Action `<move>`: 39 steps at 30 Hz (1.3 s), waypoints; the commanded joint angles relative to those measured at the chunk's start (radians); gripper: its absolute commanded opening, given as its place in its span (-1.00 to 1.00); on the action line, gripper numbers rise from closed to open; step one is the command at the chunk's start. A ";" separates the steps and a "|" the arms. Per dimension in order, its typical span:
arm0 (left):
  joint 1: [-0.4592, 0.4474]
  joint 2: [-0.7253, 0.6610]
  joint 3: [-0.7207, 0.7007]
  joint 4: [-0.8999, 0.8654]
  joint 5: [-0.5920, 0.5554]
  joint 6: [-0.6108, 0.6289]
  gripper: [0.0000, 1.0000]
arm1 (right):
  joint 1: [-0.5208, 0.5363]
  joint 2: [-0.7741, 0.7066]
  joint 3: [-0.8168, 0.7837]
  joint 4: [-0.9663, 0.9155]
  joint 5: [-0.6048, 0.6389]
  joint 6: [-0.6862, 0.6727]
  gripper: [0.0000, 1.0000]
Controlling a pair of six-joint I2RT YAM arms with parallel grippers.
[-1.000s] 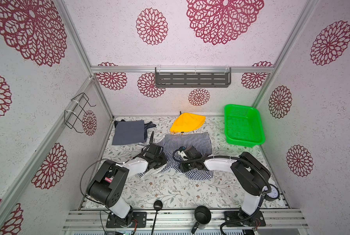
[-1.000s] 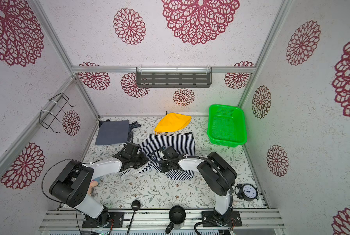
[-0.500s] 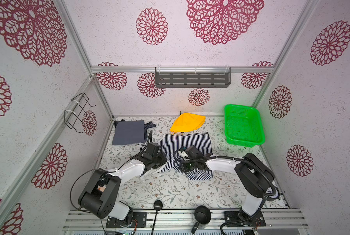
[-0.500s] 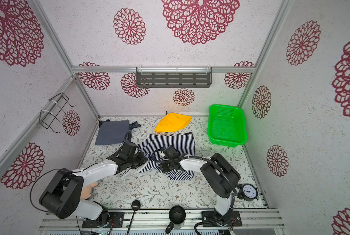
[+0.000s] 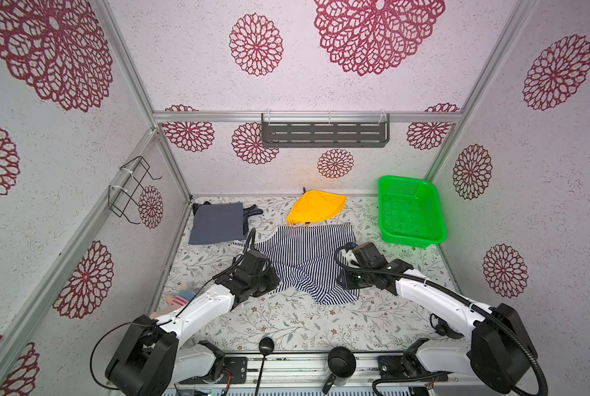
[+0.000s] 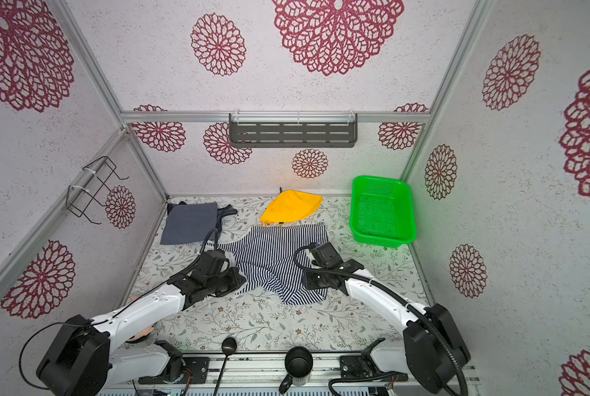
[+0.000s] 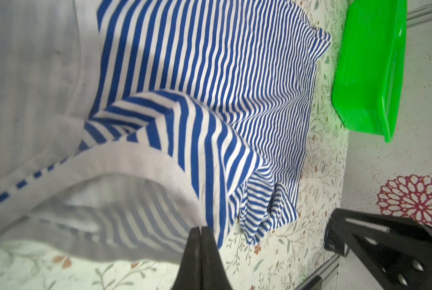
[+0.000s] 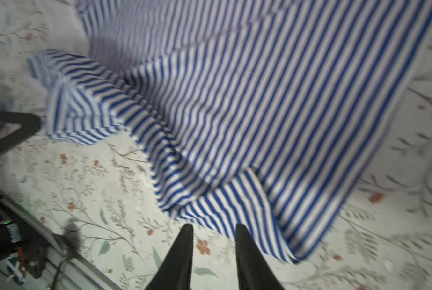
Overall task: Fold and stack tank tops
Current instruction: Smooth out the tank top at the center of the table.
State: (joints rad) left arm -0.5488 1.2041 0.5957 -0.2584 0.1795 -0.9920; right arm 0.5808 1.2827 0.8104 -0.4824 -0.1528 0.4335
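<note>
The left pincer [image 7: 201,229] is clamped on the white trim of the striped tank top [image 5: 307,253], rumpled on the counter [image 5: 286,322]. The right pincer [image 8: 213,227] stands parted at its near edge. Beyond, the grey-blue tank top [image 5: 218,223] lies folded.

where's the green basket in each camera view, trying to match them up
Top view: green basket to the right of the striped tank top, toward the back.
Top view: same spot, right of the striped tank top.
Left wrist: seen side-on, just past the striped top's edge.
Right wrist: not in it.
Shared landmark: the striped tank top, visible in all four views.
</note>
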 commanded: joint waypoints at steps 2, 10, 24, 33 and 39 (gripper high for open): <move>-0.073 -0.133 -0.046 -0.158 -0.049 -0.053 -1.00 | -0.021 -0.017 0.008 -0.127 0.068 -0.001 -0.45; -0.135 -0.328 -0.122 -0.391 -0.118 -0.116 -1.00 | -0.016 0.060 0.066 -0.143 0.149 0.020 -0.30; -0.143 -0.240 -0.159 -0.286 -0.087 -0.097 -1.00 | 0.094 0.232 0.095 -0.075 0.173 -0.123 -0.10; -0.143 -0.232 -0.174 -0.268 -0.095 -0.097 -1.00 | 0.139 0.293 0.091 -0.029 0.174 -0.145 -0.25; -0.143 -0.243 -0.192 -0.274 -0.115 -0.103 -1.00 | 0.154 0.261 0.066 -0.065 0.195 -0.123 -0.98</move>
State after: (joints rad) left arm -0.6830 0.9688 0.4171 -0.5400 0.0895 -1.0912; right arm 0.7307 1.5860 0.8848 -0.5171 0.0074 0.2989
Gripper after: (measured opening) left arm 0.041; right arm 0.081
